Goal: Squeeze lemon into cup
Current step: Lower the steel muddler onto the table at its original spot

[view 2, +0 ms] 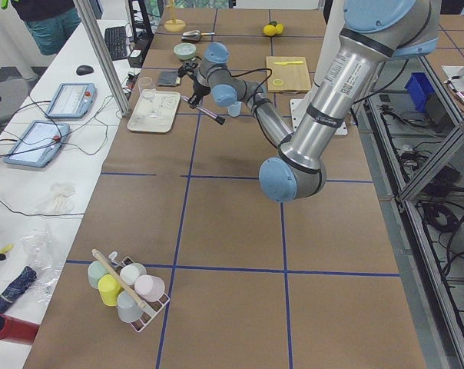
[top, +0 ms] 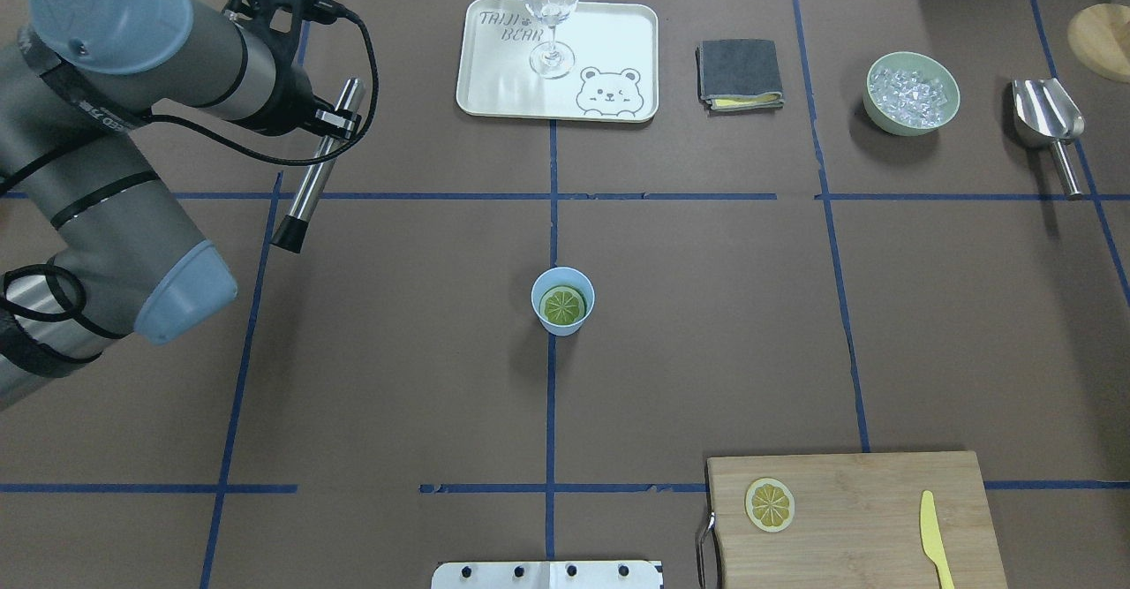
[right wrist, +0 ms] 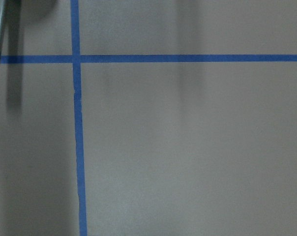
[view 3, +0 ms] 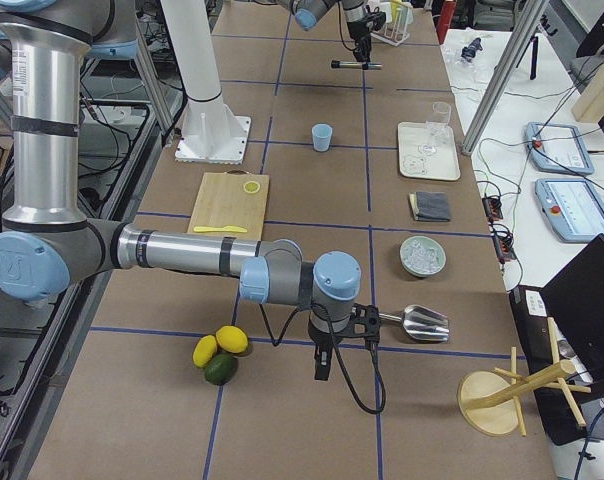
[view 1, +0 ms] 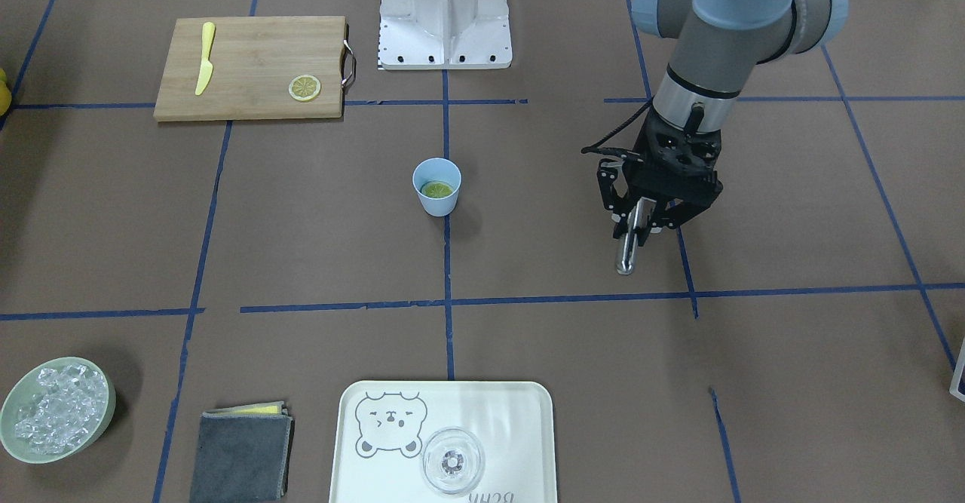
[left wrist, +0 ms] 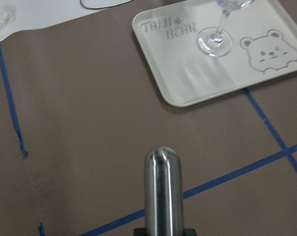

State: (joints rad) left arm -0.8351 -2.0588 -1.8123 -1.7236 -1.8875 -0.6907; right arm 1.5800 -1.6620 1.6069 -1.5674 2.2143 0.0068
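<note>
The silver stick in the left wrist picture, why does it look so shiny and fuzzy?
Left wrist view: the metal rod sits right by the lens, so it looks soft, and light paints bright stripes along it; the tray shows pale glare too. Right wrist view: the table shows smeary shadows. Front-facing view: sharp, the cup casting a faint shadow.

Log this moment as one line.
left hand: shut on metal rod, apart from cup | cup: upright, lemon slice inside | right hand: open, empty | spare slice: on cutting board

Overhead, front views opposed (share cup (view 1: 437, 203)); 2 wrist cams close-in.
</note>
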